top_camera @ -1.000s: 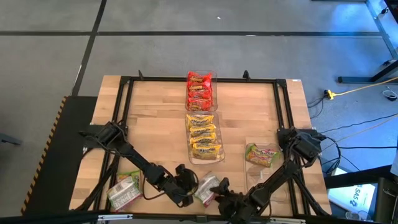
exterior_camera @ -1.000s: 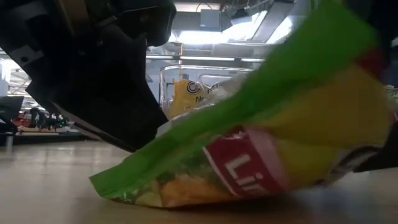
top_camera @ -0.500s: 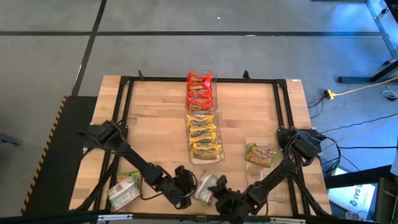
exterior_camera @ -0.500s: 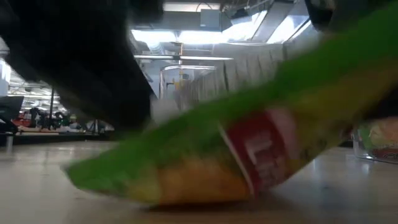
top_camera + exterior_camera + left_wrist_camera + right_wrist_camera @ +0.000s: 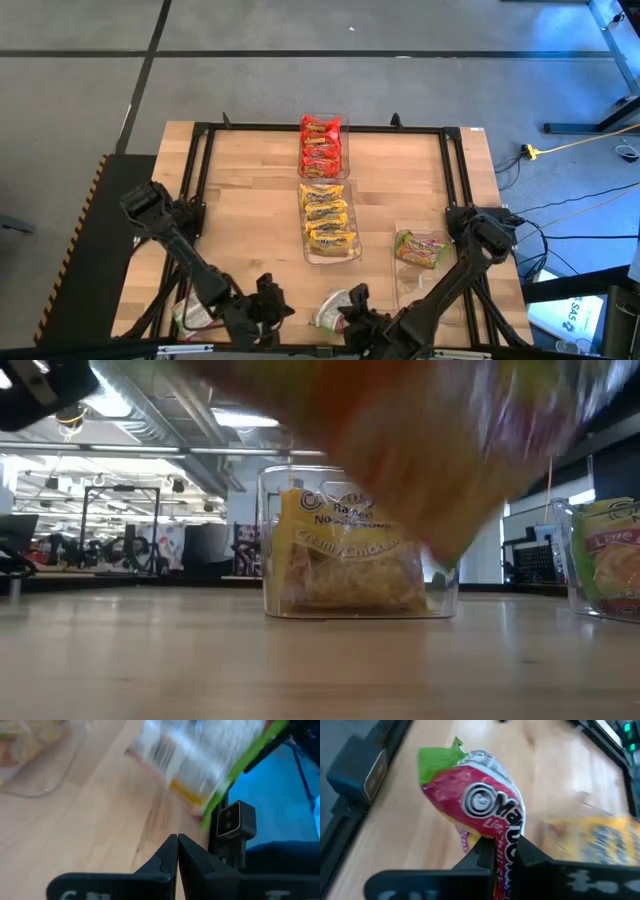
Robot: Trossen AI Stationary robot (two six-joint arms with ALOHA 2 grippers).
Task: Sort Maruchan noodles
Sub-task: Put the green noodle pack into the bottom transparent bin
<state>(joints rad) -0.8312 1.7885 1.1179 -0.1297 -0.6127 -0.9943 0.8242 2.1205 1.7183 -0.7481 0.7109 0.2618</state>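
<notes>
On the wooden desk [image 5: 250,210], the high view shows clear plastic bins of red [image 5: 321,145] and yellow ramen packets [image 5: 327,222]. The right wrist view reveals the right gripper [image 5: 501,851] clenched on a crinkly green-and-pink packet [image 5: 480,802] near the front edge. The left gripper [image 5: 178,841], fingers pressed together, is empty.

Left hand [image 5: 177,851] with fingers pressed together over wooden table [image 5: 75,820], blurred green-edged noodle packet [image 5: 205,757] beyond
</notes>
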